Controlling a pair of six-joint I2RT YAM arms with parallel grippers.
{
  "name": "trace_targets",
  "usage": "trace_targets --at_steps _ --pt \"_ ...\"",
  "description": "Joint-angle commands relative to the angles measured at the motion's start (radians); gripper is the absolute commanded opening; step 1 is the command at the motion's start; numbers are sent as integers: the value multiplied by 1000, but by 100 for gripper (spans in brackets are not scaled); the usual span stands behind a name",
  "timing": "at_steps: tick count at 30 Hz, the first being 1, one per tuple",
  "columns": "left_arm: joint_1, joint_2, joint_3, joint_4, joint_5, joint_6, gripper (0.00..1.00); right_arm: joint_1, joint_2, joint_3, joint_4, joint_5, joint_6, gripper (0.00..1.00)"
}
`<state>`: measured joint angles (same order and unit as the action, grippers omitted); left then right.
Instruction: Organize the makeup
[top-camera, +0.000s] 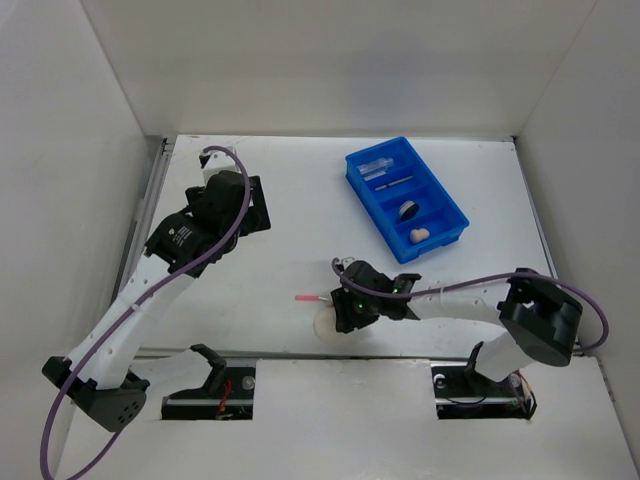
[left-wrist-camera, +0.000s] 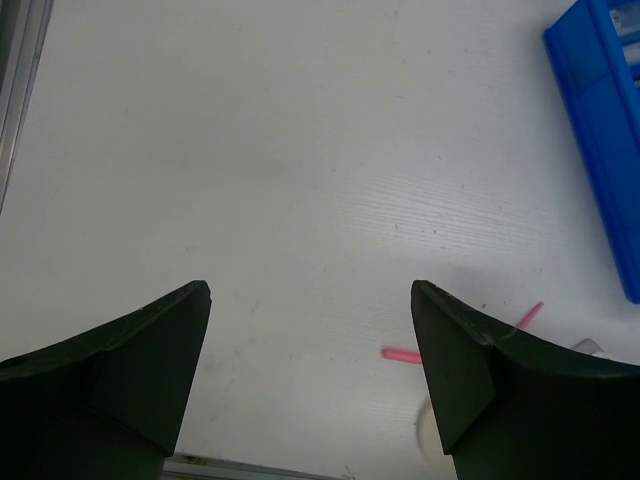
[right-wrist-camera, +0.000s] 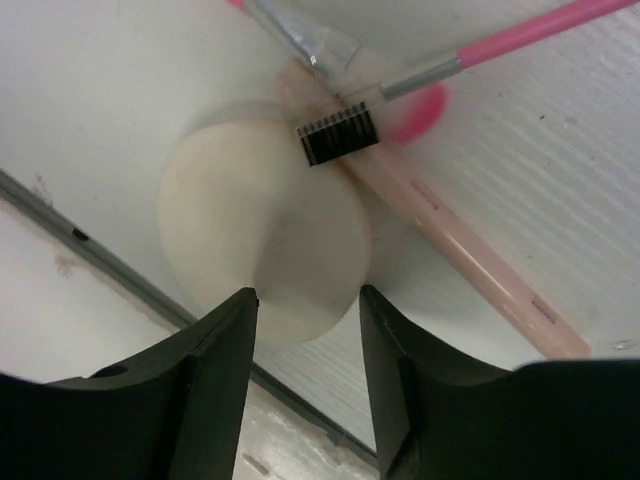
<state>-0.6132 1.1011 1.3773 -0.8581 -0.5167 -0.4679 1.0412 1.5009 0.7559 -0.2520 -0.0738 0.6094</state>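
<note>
A beige round puff (right-wrist-camera: 260, 230) lies near the table's front edge, also in the top view (top-camera: 325, 322). My right gripper (right-wrist-camera: 305, 300) is open, low over the puff, with one finger on each side of its near edge. Thin pink sticks (right-wrist-camera: 470, 270) and a small black comb head (right-wrist-camera: 338, 138) lie across the puff's far side. One pink stick end shows in the top view (top-camera: 308, 298). The blue tray (top-camera: 440, 190) holds a clear tube (top-camera: 377, 166), a dark pencil (top-camera: 390, 183), a black compact (top-camera: 408, 210) and a peach sponge (top-camera: 420, 235). My left gripper (left-wrist-camera: 310, 300) is open and empty above bare table.
The table's front edge and a metal strip (right-wrist-camera: 100, 255) run just beyond the puff. White walls enclose the table on three sides. The tray's corner (left-wrist-camera: 600, 130) shows at the upper right of the left wrist view, and a pink stick (left-wrist-camera: 400, 355) lies beside the right finger.
</note>
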Motion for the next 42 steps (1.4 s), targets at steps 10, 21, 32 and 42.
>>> trace_targets --at_steps 10,21,32,42 --pt "0 -21 6 -1 -9 -6 79 3 -115 161 -186 107 -43 0" --pt "0 -30 6 18 0 -6 79 -316 -326 367 -524 448 -62 0" --pt "0 -59 16 -12 -43 24 79 -776 -111 368 -297 370 -189 0" --pt "0 -69 16 -12 -52 34 79 -846 30 436 -297 384 -189 0"
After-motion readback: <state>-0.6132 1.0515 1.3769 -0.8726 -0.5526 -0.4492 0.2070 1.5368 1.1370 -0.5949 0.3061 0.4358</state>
